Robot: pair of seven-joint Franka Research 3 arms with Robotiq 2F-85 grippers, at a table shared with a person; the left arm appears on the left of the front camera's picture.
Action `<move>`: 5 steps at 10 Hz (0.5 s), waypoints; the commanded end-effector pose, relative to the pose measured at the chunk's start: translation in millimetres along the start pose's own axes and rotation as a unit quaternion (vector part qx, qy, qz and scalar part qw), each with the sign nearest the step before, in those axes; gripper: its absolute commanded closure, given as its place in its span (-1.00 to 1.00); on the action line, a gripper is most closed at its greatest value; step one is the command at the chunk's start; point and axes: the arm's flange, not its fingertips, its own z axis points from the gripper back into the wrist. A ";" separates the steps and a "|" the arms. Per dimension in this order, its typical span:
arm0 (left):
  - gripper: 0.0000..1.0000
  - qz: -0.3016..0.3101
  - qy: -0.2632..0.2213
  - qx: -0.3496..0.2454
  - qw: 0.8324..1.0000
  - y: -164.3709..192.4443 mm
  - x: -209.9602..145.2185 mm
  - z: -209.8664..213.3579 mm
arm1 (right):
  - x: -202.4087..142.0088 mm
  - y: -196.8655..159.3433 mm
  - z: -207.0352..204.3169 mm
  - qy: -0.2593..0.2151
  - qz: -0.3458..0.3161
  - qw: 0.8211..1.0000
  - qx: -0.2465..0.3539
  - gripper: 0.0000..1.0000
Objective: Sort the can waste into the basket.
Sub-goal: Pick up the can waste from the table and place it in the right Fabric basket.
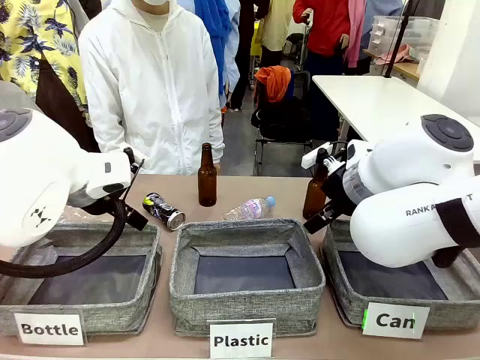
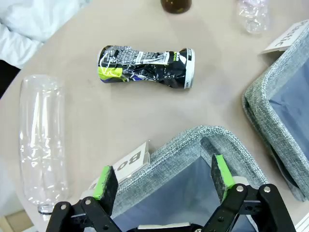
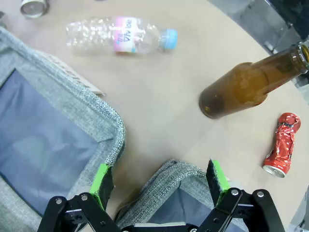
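left gripper (image 2: 163, 170) spread — black can (image 2: 145, 67) ahead | right gripper (image 3: 159, 170) spread over, probably, basket (image 3: 147, 197) rim — red can (image 3: 282, 145) nearby

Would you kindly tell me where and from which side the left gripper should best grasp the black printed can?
Probably its dented middle, from straight above. The black can lies on its side on the table, bare tabletop along both long flanks, its waist crushed narrower than the ends. The open left gripper could set one finger on each flank there.

Bright, even overhead light — soft shadows, sharp focus — wrist views edge-warped.
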 end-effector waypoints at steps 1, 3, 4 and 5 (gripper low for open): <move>-1.00 0.000 0.000 0.000 1.000 0.0 0.0 0.0 | 0.0 0.0 0.0 0.000 0.000 1.000 0.000 -1.00; -1.00 0.000 0.000 0.000 1.000 0.0 0.0 0.0 | 0.0 0.0 0.0 0.000 0.000 1.000 0.000 -1.00; -1.00 0.000 0.000 0.000 1.000 0.0 0.0 0.0 | 0.0 0.0 0.0 0.000 0.000 1.000 0.000 -1.00; -1.00 0.000 0.000 0.000 1.000 0.0 0.0 0.0 | 0.0 0.0 0.0 0.000 0.000 1.000 0.000 -1.00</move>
